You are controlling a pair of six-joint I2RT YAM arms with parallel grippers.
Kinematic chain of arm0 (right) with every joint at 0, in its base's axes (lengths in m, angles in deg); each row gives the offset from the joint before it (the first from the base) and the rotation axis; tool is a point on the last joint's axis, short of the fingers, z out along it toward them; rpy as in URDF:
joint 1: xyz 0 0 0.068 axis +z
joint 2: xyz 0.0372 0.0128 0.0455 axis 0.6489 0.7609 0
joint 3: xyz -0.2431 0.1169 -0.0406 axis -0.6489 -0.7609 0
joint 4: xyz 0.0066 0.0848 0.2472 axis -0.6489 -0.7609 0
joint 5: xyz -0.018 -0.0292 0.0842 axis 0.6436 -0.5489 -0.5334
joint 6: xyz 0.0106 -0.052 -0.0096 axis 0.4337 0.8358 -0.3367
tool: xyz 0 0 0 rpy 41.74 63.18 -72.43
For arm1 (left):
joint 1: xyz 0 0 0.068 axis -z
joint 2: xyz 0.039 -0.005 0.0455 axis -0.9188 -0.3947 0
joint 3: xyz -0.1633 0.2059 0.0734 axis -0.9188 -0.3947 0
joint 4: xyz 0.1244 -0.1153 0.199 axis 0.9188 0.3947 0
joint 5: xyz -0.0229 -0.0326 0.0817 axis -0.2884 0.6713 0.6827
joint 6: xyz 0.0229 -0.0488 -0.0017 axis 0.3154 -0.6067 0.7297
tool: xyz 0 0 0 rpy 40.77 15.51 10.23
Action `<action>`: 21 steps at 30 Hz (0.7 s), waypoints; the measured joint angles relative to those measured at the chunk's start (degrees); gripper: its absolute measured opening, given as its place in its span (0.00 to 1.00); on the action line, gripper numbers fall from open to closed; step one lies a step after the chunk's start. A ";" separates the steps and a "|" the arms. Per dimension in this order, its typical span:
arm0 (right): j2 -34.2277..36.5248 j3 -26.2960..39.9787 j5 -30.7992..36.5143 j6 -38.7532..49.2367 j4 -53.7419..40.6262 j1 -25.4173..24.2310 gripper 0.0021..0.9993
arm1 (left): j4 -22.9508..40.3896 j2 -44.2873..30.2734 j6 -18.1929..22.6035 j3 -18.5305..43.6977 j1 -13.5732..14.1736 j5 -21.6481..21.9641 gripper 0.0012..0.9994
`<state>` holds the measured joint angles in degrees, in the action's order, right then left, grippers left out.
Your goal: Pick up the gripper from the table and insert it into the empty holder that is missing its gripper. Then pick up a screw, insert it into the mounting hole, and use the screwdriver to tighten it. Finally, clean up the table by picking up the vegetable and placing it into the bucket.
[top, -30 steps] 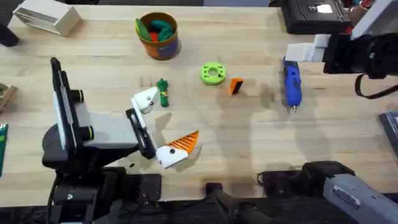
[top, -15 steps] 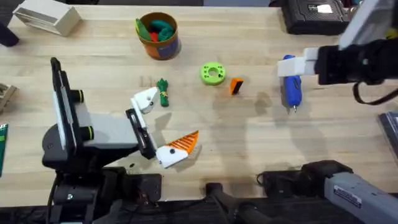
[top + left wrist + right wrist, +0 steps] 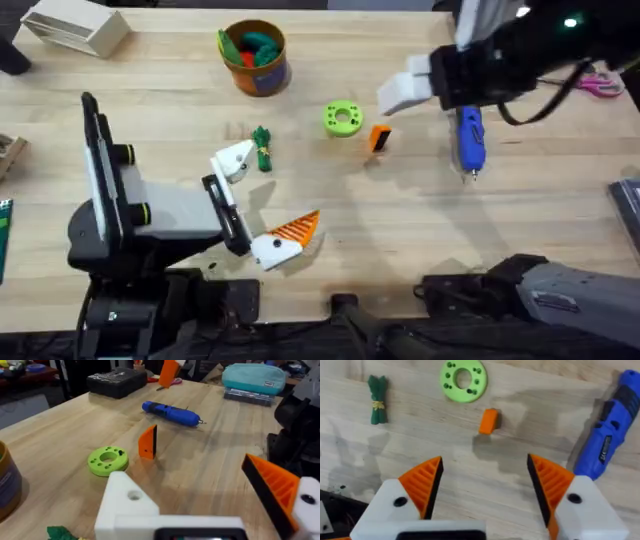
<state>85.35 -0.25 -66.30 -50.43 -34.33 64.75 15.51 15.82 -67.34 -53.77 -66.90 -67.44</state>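
**Overhead check: right arm lining up on the loose orange finger**

Overhead view puts the gripper (image 3: 379, 138), that little orange wedge, on the table (image 3: 400, 240) just right of the lime-green ring (image 3: 342, 118) and left of the screwdriver (image 3: 468, 137). It stands on edge; in the left wrist view (image 3: 148, 442) its black face is turned toward the screwdriver side. The long axis looks like it runs roughly near-to-far, tipped a bit, though I can't call the exact angle.

My guess on handling: hard plastic, very light, stiff, nothing fragile. But it's small and smooth, so it could tip or skate if one pad lands first. I'd pinch across the two flat sides, low on the body.

The right gripper (image 3: 485, 485) hangs above and just right of the wedge with its orange pads spread wide, nothing between them.

The left gripper (image 3: 262, 205) sits at near left, parted: one side carries an orange striped finger (image 3: 296, 230), the other is the bare white holder (image 3: 233, 160). The vegetable (image 3: 262, 148) lies touching or right beside that holder, and the bucket (image 3: 255, 57) is farther back.
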 joint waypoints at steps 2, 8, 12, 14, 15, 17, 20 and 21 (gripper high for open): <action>1.15 0.29 0.14 -0.24 0.06 1.09 0.99 | 0.00 0.02 0.00 0.00 0.00 0.00 0.99; 7.29 0.31 0.16 -0.96 -0.46 2.72 0.99 | -0.01 0.00 0.00 0.00 0.00 0.00 0.99; 10.81 0.31 0.20 -2.99 -0.21 2.70 0.99 | 0.00 0.00 0.00 0.00 0.00 0.00 0.99; 12.81 0.31 0.21 -4.17 0.19 2.72 0.99 | 0.00 0.02 0.00 0.00 0.00 0.00 0.99; 13.78 0.31 0.23 -4.53 0.43 2.72 0.99 | 0.00 0.02 0.00 0.00 0.00 0.00 0.99; 15.79 0.31 0.27 -5.09 1.16 2.72 0.99 | 0.00 0.02 0.00 0.00 0.00 0.00 0.99; 18.56 0.31 1.05 -6.40 1.93 2.72 0.99 | 0.00 0.00 0.00 0.00 0.00 0.00 0.99; 19.26 0.31 1.64 -6.97 2.02 2.72 0.99 | 0.00 0.02 0.00 0.00 0.00 0.00 0.99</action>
<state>104.61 0.06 -64.66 -57.40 -32.31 67.46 15.51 15.84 -67.34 -53.77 -66.90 -67.44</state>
